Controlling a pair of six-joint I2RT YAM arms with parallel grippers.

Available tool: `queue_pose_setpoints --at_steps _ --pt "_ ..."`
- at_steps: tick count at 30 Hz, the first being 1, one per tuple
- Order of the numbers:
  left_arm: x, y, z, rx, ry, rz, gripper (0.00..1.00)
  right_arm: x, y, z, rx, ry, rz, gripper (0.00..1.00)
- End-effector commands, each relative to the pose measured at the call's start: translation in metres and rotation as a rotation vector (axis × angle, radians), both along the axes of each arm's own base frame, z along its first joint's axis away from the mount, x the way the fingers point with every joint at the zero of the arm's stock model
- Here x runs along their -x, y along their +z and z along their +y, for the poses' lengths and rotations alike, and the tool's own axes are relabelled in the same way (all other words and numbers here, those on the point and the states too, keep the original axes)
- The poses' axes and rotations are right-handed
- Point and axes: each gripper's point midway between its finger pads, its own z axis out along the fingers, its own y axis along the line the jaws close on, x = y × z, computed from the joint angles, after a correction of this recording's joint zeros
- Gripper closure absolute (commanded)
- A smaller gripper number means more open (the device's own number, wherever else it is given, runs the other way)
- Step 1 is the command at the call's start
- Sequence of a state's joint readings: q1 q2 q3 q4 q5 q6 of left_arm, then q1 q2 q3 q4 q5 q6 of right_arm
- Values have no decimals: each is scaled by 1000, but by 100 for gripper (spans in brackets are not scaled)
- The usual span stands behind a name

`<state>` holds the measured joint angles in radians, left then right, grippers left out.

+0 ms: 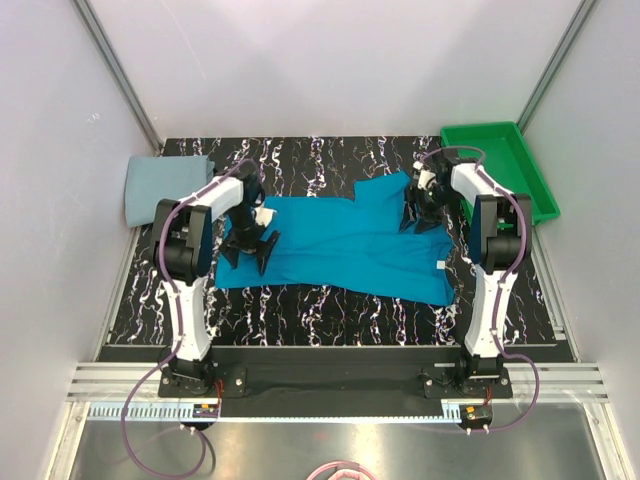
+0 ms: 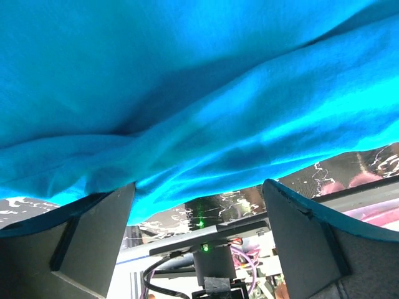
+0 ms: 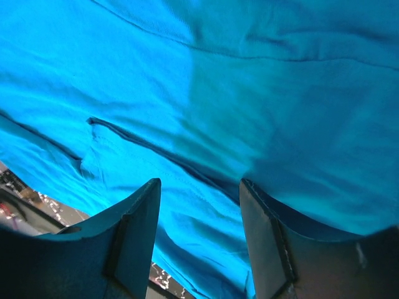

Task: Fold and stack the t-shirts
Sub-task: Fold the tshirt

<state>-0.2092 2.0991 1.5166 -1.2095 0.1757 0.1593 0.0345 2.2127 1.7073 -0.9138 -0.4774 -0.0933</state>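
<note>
- Nearest, the teal-blue t-shirt (image 1: 340, 245) lies spread flat on the bench (image 1: 300, 312). Its long axis runs left to right across the front of both arms, and its right end reaches a little closer to the arm bases than its left.
- Over the shirt's left end hangs the left hand (image 1: 248, 258), released and spread wide, tips pointing down at the cloth. Its wrist view shows the teal edge just beyond the fingers (image 2: 75, 249), with nothing caught between them.
- A little farther back, at the shirt's right end near its far corner, sits the right hand (image 1: 418, 222), also released. In its wrist view the fingers (image 3: 134, 243) stand apart, and seams and flat cloth show through the gap with nothing pinched.
- So each hand has its own end of the shirt directly below it, and neither needs to cross over. The likely next move is a pinch at both ends and a fold across the long axis, which would depend on both ends lifting together.
- Beyond the shirt's far left corner, close beside it, the pale grey-blue t-shirt (image 1: 165, 185) rests in a compact, folded-looking square, nearer the left arm.
- Beyond the shirt's far right corner is the green tray (image 1: 490, 150), which has no part in the job.
</note>
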Motion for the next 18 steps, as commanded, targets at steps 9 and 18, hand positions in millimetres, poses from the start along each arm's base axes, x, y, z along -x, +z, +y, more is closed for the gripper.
queue_pose_setpoints --at_steps 9,18 --pt "-176 115 0 77 42 -596 1 -101 135 -5 30 22 -486 36" --pt "-227 78 20 -12 80 -637 12 -139 63 3 -68 -67 -352 37"
